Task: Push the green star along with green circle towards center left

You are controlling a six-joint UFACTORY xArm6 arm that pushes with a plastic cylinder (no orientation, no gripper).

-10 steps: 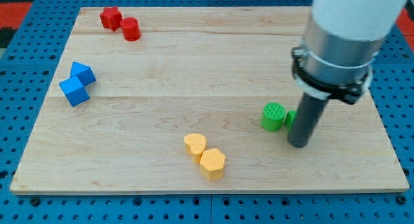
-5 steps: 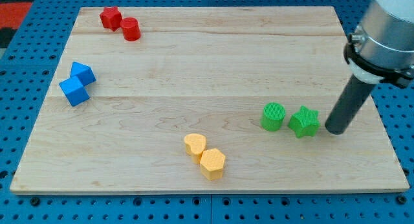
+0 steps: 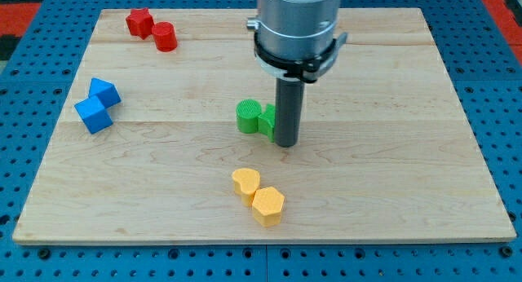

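Two red blocks [image 3: 152, 29] sit at the table's [image 3: 391, 200] top left, two blue blocks [image 3: 97, 105] at its left edge, two yellow blocks [image 3: 258, 197] near the bottom. The rod's tip [image 3: 285, 143], a plain tool gripping nothing, presses the half-hidden green star [image 3: 267, 121], which touches the green circle [image 3: 249, 116] near the table's middle.

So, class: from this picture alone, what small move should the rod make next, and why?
Probably keep sliding toward the view's left. My tip sits at the right side of the green star, which touches the green circle on its left; both lie near the board's middle, well short of the centre left.
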